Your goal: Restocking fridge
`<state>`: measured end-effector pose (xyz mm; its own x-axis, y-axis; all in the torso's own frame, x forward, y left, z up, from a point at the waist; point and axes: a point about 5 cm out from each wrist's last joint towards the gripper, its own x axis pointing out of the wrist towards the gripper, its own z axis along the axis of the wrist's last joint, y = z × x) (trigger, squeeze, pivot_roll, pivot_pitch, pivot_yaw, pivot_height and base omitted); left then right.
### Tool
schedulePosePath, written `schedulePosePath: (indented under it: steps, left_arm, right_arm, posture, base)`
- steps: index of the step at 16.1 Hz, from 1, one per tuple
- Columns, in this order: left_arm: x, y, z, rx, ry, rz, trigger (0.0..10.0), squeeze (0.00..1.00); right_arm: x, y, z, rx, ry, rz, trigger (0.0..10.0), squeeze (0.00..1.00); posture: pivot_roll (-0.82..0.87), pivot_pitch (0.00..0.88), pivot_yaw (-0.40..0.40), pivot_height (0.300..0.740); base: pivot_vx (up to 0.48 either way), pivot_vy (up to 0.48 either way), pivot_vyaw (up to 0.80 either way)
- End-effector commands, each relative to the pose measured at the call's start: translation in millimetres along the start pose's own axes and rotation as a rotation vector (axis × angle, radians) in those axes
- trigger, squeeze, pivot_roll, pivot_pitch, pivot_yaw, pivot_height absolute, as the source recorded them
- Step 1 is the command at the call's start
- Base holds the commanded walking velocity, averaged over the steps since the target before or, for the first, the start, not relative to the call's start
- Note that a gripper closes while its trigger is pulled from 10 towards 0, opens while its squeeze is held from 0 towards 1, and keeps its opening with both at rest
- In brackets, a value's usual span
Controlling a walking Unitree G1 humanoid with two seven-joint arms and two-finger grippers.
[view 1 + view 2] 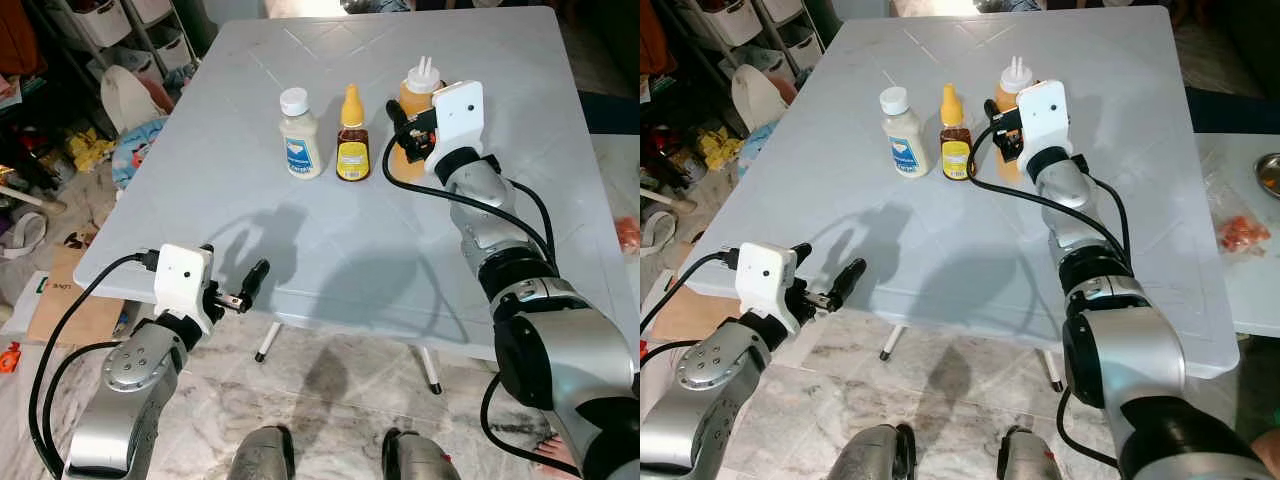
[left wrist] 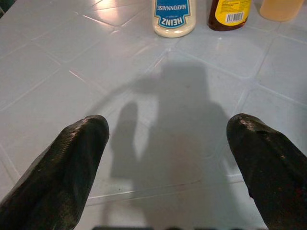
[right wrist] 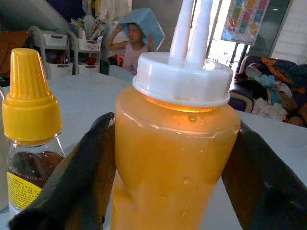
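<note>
Three bottles stand in a row on the pale grey table (image 1: 300, 230): a white mayonnaise bottle (image 1: 300, 140), a brown bottle with a yellow cap (image 1: 352, 140), and an orange sauce bottle (image 1: 418, 85) with a white twin-nozzle cap. My right gripper (image 1: 405, 135) reaches over the table. It is open, with one black finger on each side of the orange bottle (image 3: 175, 158), close against its walls. The bottle rests upright on the table. My left gripper (image 1: 235, 262) hovers open over the table's near edge with nothing between its fingers (image 2: 72, 158).
Storage shelves (image 1: 120, 30) and floor clutter (image 1: 90, 150) lie left of the table. A second table at the right carries a metal bowl (image 1: 1265, 170) and a plastic bag (image 1: 1240, 230). A person (image 3: 136, 45) stands far behind the table.
</note>
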<state>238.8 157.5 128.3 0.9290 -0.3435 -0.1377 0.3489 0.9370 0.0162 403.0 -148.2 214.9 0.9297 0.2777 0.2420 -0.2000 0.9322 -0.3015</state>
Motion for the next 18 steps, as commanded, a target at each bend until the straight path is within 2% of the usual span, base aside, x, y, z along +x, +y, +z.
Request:
schedulePosePath:
  steps: [1,2,3,5,7,10,12,13,16,18]
  left_arm:
    - [1.2,3.0,-2,0.008,0.010,0.017,10.0,0.00]
    - [1.9,2.2,-2,0.006,0.008,0.016,10.0,0.00]
    - [2.6,1.6,-2,0.002,0.002,0.018,10.0,0.00]
    - [5.1,3.8,-2,-0.008,-0.003,0.062,10.0,0.00]
    - [8.2,4.5,-4,-0.010,-0.005,0.098,10.0,0.00]
    - [14.1,-2.7,-12,-0.072,-0.010,0.103,10.0,0.00]
    - [28.1,-9.0,-12,-0.082,-0.042,0.104,10.0,0.00]
    - [40.4,-6.3,2,-0.096,-0.086,0.131,10.0,0.00]
    - [48.3,1.0,8,-0.081,-0.114,0.153,10.0,0.00]
    - [49.7,5.6,10,-0.082,-0.137,0.167,10.0,0.00]
  right_arm:
    - [2.8,0.7,5,0.001,-0.022,0.005,2.7,0.00]
    - [2.8,0.7,7,-0.010,-0.037,0.003,8.4,0.00]
    - [2.3,0.8,9,-0.028,-0.054,0.004,10.0,0.00]
    - [-1.2,2.1,12,-0.046,-0.095,0.000,10.0,0.00]
    - [-13.2,9.1,12,-0.041,-0.144,0.010,10.0,0.00]
    - [-43.7,24.3,13,-0.021,-0.195,-0.009,10.0,0.00]
    - [-64.6,32.3,2,0.024,-0.151,-0.087,10.0,0.00]
    - [-77.5,37.4,-7,0.098,-0.081,-0.150,10.0,0.00]
    - [-92.8,42.7,-5,0.100,-0.050,-0.162,10.0,0.00]
    - [-100.0,38.4,-1,0.092,-0.010,-0.172,10.0,0.00]
  posture:
    - [0.18,0.141,0.118,0.740]
    - [0.17,0.139,0.115,0.740]
    - [0.16,0.134,0.112,0.740]
    - [0.14,0.120,0.100,0.740]
    - [0.11,0.096,0.084,0.740]
    - [0.07,0.027,0.057,0.740]
    - [0.04,0.000,0.033,0.740]
    - [0.03,0.000,0.034,0.740]
    - [0.00,0.000,0.043,0.740]
    - [-0.01,0.000,0.035,0.740]
  base:
    - [0.000,0.000,0.00]
    - [0.000,0.000,0.00]
    - [0.000,0.000,0.00]
    - [0.000,0.000,0.00]
    - [0.000,0.000,0.00]
    - [0.000,0.000,0.00]
    - [0.000,0.000,0.00]
    - [0.000,0.000,0.00]
    - [-0.167,0.000,0.00]
    - [-0.274,0.000,0.00]
